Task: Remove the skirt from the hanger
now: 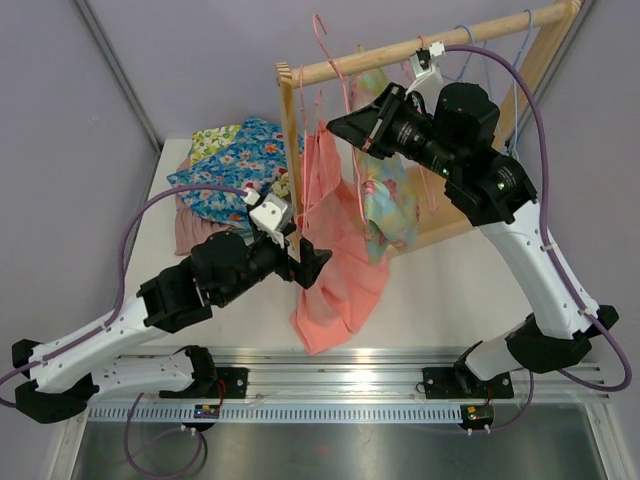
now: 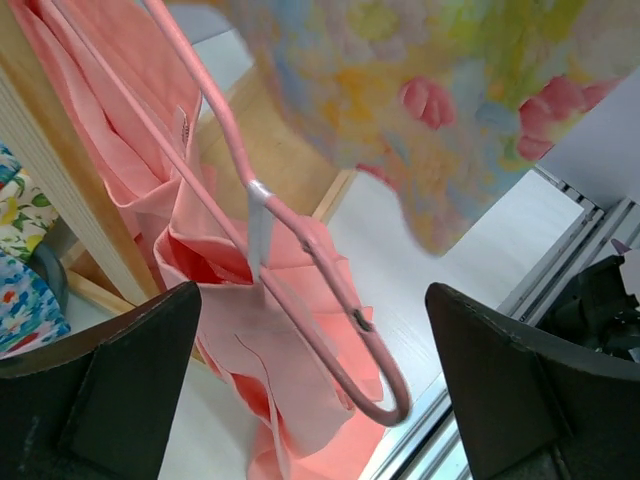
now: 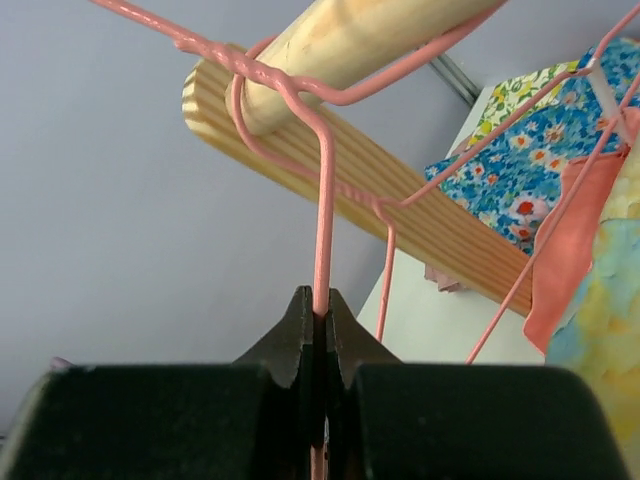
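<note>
Below the round wooden rail [image 1: 440, 40], a soft, creased coral skirt [image 1: 335, 260] hung from a thin pink wire hanger [image 2: 300, 225]. Left gripper [image 2: 312, 300] spread wide, lower under the rail, flanking skirt and hanger corner. Right gripper [image 3: 318, 310] pinched tight on a pink hanger neck [image 3: 322, 220] just beneath the rail.

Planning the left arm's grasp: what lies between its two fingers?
In the left wrist view, the lower loop of the pink hanger and the salmon skirt hanging on it lie between the fingers of the open left gripper.
</note>
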Available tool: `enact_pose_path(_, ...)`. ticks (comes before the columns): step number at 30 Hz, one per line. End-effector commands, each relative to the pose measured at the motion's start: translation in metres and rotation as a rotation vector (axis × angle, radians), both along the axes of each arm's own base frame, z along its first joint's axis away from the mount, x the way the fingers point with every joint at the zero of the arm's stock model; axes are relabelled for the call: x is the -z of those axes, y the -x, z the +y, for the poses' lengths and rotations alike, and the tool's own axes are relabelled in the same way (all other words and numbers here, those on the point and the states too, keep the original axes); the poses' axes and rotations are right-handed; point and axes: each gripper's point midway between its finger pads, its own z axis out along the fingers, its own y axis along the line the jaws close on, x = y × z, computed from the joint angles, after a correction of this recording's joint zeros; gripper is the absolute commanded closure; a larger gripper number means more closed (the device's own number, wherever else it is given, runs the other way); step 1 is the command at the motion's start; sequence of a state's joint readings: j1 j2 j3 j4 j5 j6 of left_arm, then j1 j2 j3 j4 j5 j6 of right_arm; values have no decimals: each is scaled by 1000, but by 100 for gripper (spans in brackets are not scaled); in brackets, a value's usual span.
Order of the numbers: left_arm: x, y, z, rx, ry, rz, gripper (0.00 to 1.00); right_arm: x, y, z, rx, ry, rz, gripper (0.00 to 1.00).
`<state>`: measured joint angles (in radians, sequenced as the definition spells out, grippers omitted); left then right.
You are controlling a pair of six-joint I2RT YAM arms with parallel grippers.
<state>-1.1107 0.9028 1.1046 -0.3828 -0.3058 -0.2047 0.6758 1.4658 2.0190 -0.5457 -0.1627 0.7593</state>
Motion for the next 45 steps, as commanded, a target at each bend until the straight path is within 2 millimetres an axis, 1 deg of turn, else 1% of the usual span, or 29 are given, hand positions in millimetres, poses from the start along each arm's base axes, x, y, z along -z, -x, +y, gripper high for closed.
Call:
enact_pose_path(1, -35, -4, 18, -62, 67, -64, 1, -93, 35, -3, -104, -199, -240, 100)
enact_pose_path(2, -41, -2, 24, -67, 77, -73, 1, -95, 37, -5, -104, -205, -245, 100)
enact_pose_path(3, -41, -1, 29, -72, 64, -71, 1, -97, 39, -7, -102, -211, -249, 100)
enact_pose_path(4, -54, 1, 35, -74, 77, -92, 1, -96, 42, -13, -85, -212, -249, 100)
enact_pose_path(5, -59, 2, 38, -75, 74, -98, 1, -94, 43, -16, -73, -211, -244, 100)
enact_pose_path(6, -58, 2, 45, -88, 42, -93, 1, -91, 43, -20, -59, -211, -241, 100)
enact_pose_path(7, -77, 4, 50, -87, 57, -119, 1, -85, 46, -26, -37, -208, -232, 100)
enact_pose_path(9, -88, 8, 53, -63, 43, -139, 1, -80, 49, -33, -19, -211, -229, 100)
enact_pose_path(10, -95, 9, 54, -50, 32, -164, 1, -73, 52, -39, -3, -209, -217, 100)
enact_pose_path(11, -116, 13, 59, -41, 61, -191, 1, -69, 54, -41, -1, -212, -213, 100)
enact_pose_path(12, -120, 14, 56, -26, 46, -195, 1, -69, 56, -44, 5, -222, -216, 100)
enact_pose_path(13, -126, 14, 56, -18, 39, -213, 1, -62, 57, -47, 17, -224, -200, 100)
enact_pose_path(14, -144, 17, 61, -15, 67, -236, 1, -59, 58, -48, 16, -225, -196, 100)
enact_pose_path(15, -146, 18, 54, 10, 61, -239, 1, -56, 61, -50, 16, -233, -186, 100)
enact_pose_path(17, -156, 24, 48, 57, 84, -250, 1, -54, 63, -52, 15, -244, -175, 100)
enact_pose_path(18, -156, 31, 36, 123, 104, -242, 1, -47, 61, -51, 20, -250, -154, 100)
enact_pose_path(20, -152, 39, 21, 191, 133, -225, 1, -47, 64, -57, 32, -270, -147, 100)
enact_pose_path(21, -140, 47, 2, 266, 155, -195, 1, -42, 63, -56, 35, -274, -131, 100)
enact_pose_path(22, -135, 50, -5, 294, 167, -180, 1, -44, 65, -60, 47, -284, -137, 100)
enact_pose_path(23, -124, 52, -14, 316, 164, -159, 1, -43, 65, -62, 52, -287, -132, 100)
enact_pose_path(24, -123, 57, -24, 337, 184, -158, 1, -39, 64, -61, 53, -285, -123, 100)
enact_pose_path(25, -102, 58, -34, 347, 165, -124, 1, -41, 67, -63, 50, -288, -127, 100)
enact_pose_path(26, -95, 59, -41, 354, 163, -113, 1, -40, 67, -63, 50, -287, -125, 100)
enact_pose_path(27, -93, 64, -48, 367, 176, -107, 1, -35, 65, -63, 57, -280, -116, 100)
enact_pose_path(28, -83, 65, -54, 371, 162, -94, 1, -36, 67, -65, 60, -282, -118, 100)
enact_pose_path(29, -79, 65, -60, 371, 158, -90, 1, -34, 67, -65, 64, -278, -114, 100)
enact_pose_path(36, -52, 69, -82, 363, 115, -58, 1, -27, 70, -70, 73, -286, -98, 100)
enact_pose_path(40, -42, 68, -89, 355, 105, -46, 1, -25, 71, -71, 74, -294, -92, 100)
enact_pose_path(45, -32, 65, -102, 349, 89, -37, 7, -29, 74, -73, 70, -320, -95, 100)
